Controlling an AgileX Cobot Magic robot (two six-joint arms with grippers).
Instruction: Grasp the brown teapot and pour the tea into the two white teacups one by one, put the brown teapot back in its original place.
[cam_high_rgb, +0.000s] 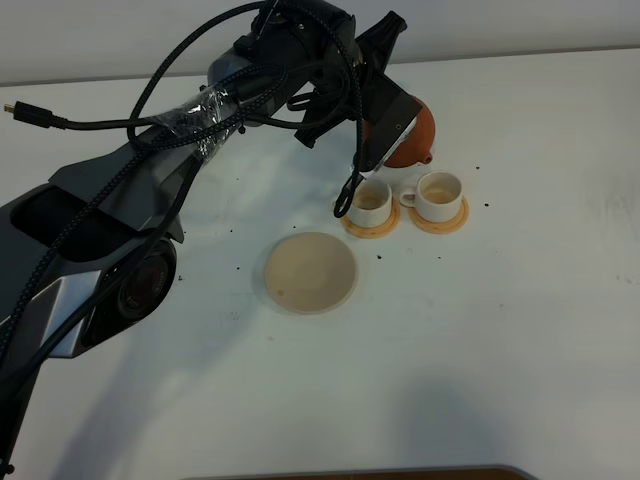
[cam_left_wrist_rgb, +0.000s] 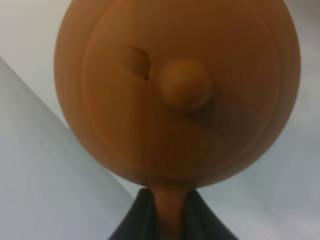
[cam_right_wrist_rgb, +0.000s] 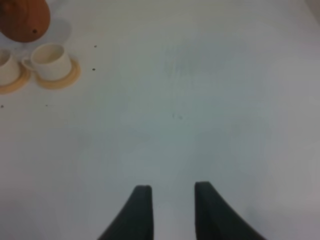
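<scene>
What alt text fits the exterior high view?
The left arm holds the brown teapot in its jaws, raised just above two white teacups on orange coasters on a white table. A pale wooden disc lies nearer the camera, nothing on it.

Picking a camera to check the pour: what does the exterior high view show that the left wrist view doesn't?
Only exterior high: the two white teacups on orange coasters, the beige wooden disc, the left arm. Only left wrist: the lid knob, and the left gripper pinching the handle. Both: the brown teapot above the white table.
</scene>
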